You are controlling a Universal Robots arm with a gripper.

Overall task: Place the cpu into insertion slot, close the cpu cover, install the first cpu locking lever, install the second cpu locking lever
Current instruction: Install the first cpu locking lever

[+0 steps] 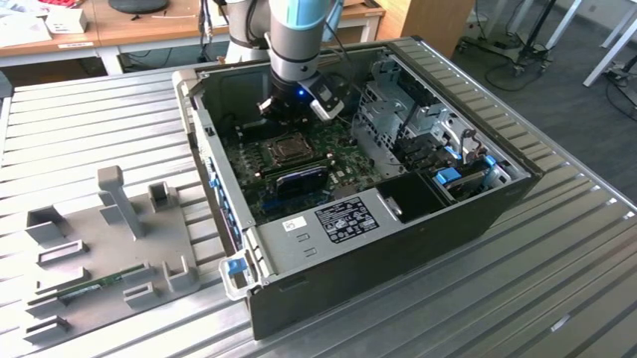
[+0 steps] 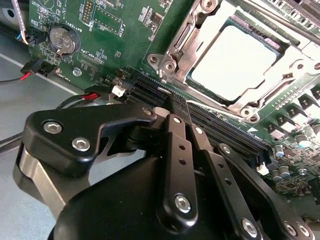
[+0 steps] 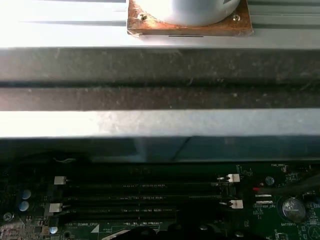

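Ribbed metal table [image 1: 89, 112] carries open case [image 1: 398, 261], gripper [image 1: 286, 121] inside

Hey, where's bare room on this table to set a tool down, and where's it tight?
Bare slatted table lies at the exterior view's right of the computer case, and beyond the grey fixture tray. Crowded inside the case: the gripper hangs beside the insertion slot, near the drive cage.

The round grey metal arm [image 1: 294, 52] has a light blue ring [image 1: 301, 13] and a small blue light [image 1: 300, 92]. Its black jointed hand [image 2: 175, 107] has shiny silver screws [image 2: 182, 202].
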